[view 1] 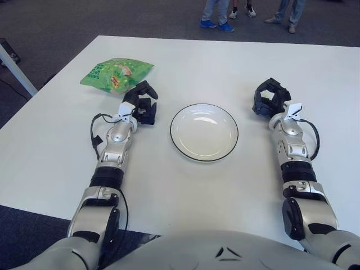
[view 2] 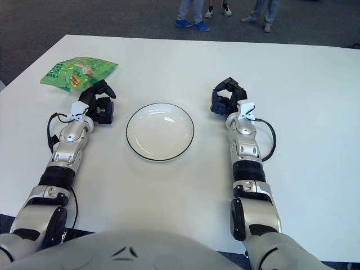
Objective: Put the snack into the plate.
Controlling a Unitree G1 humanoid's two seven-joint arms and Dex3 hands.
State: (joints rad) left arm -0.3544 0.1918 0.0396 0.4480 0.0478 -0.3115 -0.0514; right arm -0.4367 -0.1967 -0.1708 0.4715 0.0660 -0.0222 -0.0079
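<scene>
A green snack bag [view 1: 116, 73] lies flat on the white table at the far left. An empty white plate with a dark rim [view 1: 204, 132] sits in the middle of the table. My left hand [view 1: 143, 103] is between the two, just below and right of the bag, its black fingers relaxed and holding nothing. It does not touch the bag. To the right of the plate, my right hand [view 1: 269, 98] shows with fingers loosely curled around nothing.
The white table [view 1: 225, 62] stretches well beyond the plate on all sides. Past its far edge stand the legs of several people [view 1: 216, 14] on grey carpet. A table leg [view 1: 17, 67] shows at far left.
</scene>
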